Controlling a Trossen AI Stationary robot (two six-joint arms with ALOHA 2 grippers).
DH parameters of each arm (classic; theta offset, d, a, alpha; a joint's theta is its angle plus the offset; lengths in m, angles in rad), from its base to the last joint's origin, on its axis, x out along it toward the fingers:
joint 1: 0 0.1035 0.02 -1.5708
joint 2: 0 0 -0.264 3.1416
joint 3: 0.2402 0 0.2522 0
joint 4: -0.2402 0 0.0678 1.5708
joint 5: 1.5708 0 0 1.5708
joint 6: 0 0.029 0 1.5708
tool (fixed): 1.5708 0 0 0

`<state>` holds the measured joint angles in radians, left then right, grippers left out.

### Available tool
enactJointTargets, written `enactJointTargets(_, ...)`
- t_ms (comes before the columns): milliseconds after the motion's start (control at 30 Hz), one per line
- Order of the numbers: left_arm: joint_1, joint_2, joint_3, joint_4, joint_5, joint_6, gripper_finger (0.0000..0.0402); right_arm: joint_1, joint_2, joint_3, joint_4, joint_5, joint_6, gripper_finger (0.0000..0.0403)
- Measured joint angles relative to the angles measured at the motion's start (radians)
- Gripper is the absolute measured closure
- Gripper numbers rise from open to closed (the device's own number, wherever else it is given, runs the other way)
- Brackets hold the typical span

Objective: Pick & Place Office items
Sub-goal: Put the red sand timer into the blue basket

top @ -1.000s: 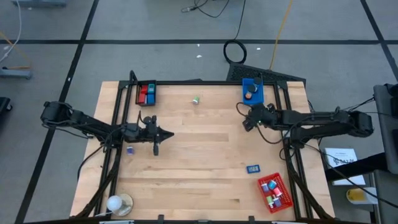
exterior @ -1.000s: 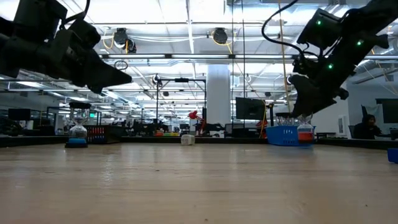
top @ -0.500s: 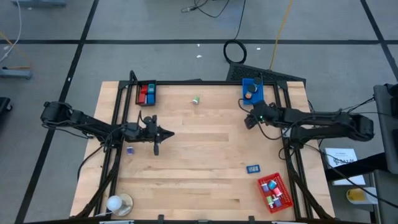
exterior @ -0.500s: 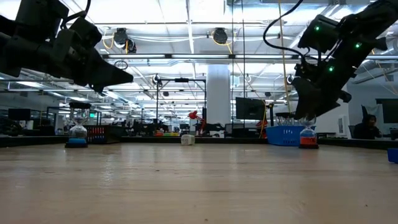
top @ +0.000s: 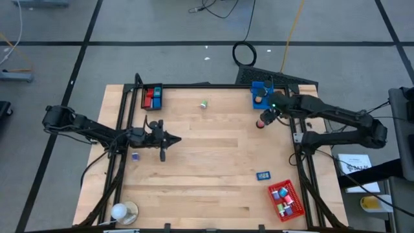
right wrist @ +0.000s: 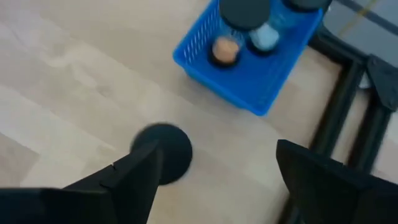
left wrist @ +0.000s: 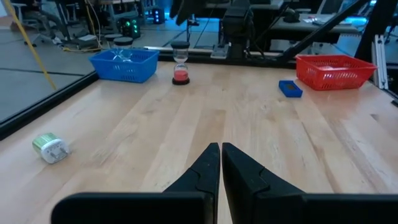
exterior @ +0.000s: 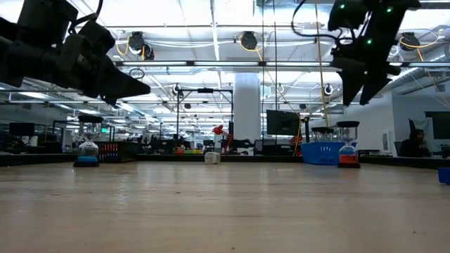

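A small hourglass with red sand (exterior: 348,145) stands upright on its base on the table, in front of the blue tray (top: 262,94). My right gripper (exterior: 359,95) hangs open above it, touching nothing; its wrist view looks down on the hourglass's black top (right wrist: 165,153) between the spread fingers. My left gripper (top: 172,138) is shut and empty over the table's left middle. A green and white item (left wrist: 50,148) lies at the far middle, a blue block (top: 262,175) at the near right, and a blue-based hourglass (top: 135,156) beside the left arm.
A black tray (top: 152,97) holding red and blue items sits at the far left corner. A red tray (top: 285,199) with several items sits at the near right. A round white and tan object (top: 123,211) lies at the near left. The blue tray holds several items.
My right gripper has set the red-sand hourglass down on the table, opened wider and let go. It has then risen and drawn back toward the far right, tipping further downward. The hourglass stays upright where it was left.
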<state>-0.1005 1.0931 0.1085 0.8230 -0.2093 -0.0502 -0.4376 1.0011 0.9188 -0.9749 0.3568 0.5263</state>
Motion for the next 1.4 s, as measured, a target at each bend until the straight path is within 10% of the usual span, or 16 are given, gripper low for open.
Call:
enactJointTargets(200, -0.014, 0.016, 0.0, 0.029, -0.001, 0.018, 0.038, 0.001, 0.105, 0.014, 0.069, -0.177, -0.061, 0.0093)
enactJointTargets(633, -0.014, 0.266, 0.0, 0.258, -0.002, 0.027, 0.038, 0.0, 0.178, 0.014, 0.067, -0.176, -0.161, 0.0029)
enactJointTargets(1400, -0.013, 0.31, 0.001, 0.298, -0.009, 0.038, 0.038, -0.034, 0.178, -0.114, 0.208, -0.21, -0.226, 0.0198)
